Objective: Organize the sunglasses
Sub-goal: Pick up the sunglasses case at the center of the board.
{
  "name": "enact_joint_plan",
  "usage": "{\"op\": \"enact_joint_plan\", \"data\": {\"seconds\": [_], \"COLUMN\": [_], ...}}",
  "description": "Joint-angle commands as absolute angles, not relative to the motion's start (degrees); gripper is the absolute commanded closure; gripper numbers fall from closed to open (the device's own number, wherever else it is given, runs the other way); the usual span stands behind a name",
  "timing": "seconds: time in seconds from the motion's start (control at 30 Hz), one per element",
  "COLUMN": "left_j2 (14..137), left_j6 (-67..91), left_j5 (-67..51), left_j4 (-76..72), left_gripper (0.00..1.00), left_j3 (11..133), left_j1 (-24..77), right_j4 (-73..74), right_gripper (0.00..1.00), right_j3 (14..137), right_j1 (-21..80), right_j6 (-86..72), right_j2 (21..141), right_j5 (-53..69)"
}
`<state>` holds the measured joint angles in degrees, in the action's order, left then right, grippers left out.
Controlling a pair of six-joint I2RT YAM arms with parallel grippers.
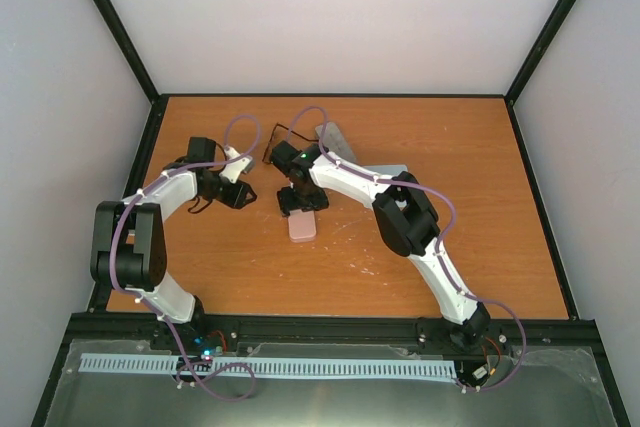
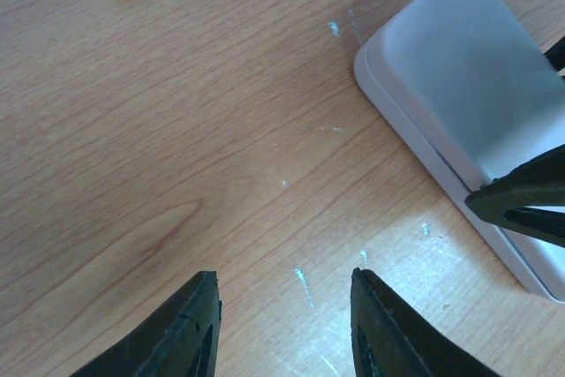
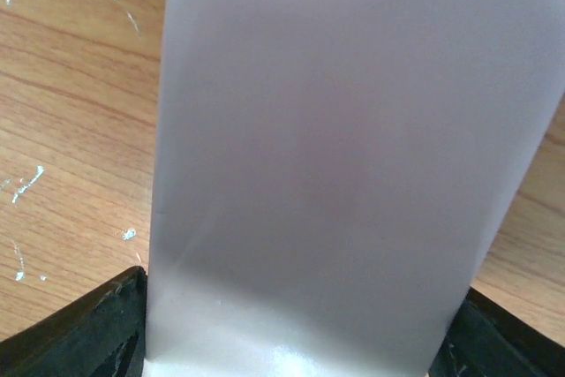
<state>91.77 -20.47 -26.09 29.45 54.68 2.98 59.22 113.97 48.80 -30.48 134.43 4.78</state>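
The sunglasses show only as a thin dark outline on the table at the back, partly behind the right arm. A pink oblong case lies closed at the table's middle. My right gripper is lowered over its far end. In the right wrist view the case fills the frame and both fingertips sit beside its long sides. My left gripper hovers to the left of the case, open over bare wood, with nothing between its fingers.
A grey oblong case lies at the back near the sunglasses. A light-blue cloth shows behind the right arm's elbow. Black frame posts and white walls bound the wooden table.
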Motion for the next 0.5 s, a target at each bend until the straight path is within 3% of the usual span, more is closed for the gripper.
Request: {"op": "enact_joint_plan", "data": {"seconds": [0.0,0.3,0.47], "left_j2": [92.33,93.89,94.99], "left_j6": [-20.35,-18.61,-16.94], "left_j5": [-32.47,-47.46,-49.65], "left_j4": [29.66,33.51,33.10], "left_gripper": [0.57,0.51,0.50], "left_j3": [55.88,60.15,60.67], "left_j1": [2.90,2.99,3.50], "right_j4": [60.04,44.17,36.56], "right_gripper": [0.22,0.25,0.27], "right_j3": [115.19,96.02,85.46], "right_j1": [49.01,44.15,40.62], "right_j6": [-29.88,-25.44,-26.12], "right_j2": [130.63,112.83,106.92], "right_j5": [4.42,22.60,33.39]}}
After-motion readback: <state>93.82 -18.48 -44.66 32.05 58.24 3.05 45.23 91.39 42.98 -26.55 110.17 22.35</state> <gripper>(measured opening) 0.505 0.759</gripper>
